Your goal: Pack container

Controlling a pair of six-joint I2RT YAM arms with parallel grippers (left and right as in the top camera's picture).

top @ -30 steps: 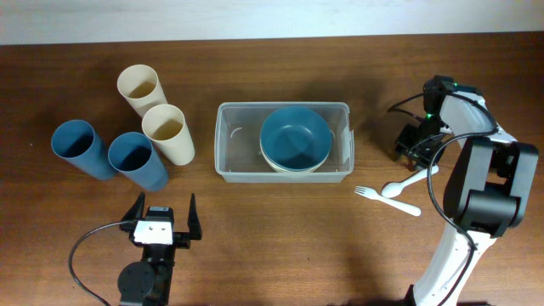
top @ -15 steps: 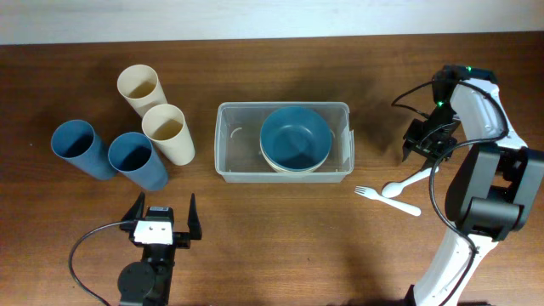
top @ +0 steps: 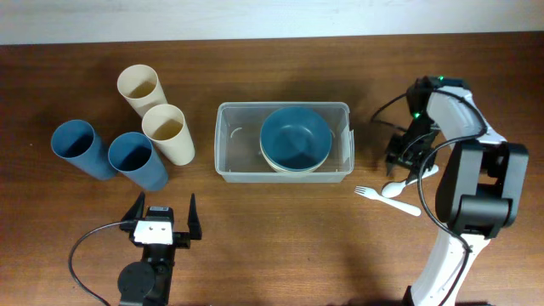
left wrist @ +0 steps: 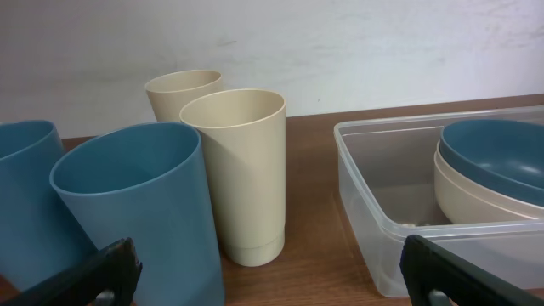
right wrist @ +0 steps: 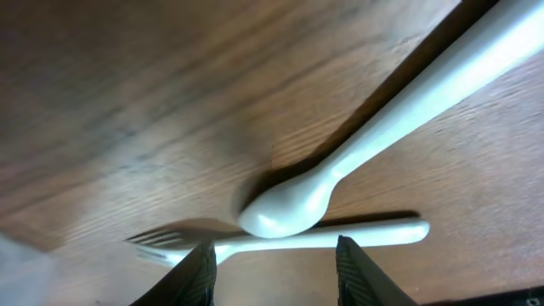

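The clear container [top: 231, 143] sits mid-table with a blue bowl [top: 295, 136] nested in a cream bowl inside it. To its right a white spoon [top: 408, 180] lies beside a white fork [top: 388, 200] on the wood. My right gripper [top: 405, 158] hovers near the spoon's bowl, open, nothing between its fingers. In the right wrist view the spoon [right wrist: 365, 144] and the fork [right wrist: 314, 241] lie just ahead of the right gripper [right wrist: 276, 270]. My left gripper [top: 161, 218] stands wide open at the front left. In its wrist view the container [left wrist: 374, 212] shows beyond the left gripper [left wrist: 272, 280].
Two cream cups [top: 168, 133] and two blue cups [top: 136, 160] lie grouped left of the container. From the left wrist a blue cup [left wrist: 140, 221] and a cream cup [left wrist: 242, 170] are close in front. A white wall runs behind the table.
My right gripper swung out to the right, then came back left and nearer, near the spoon. The left arm, container, bowls, cups and cutlery have not moved.
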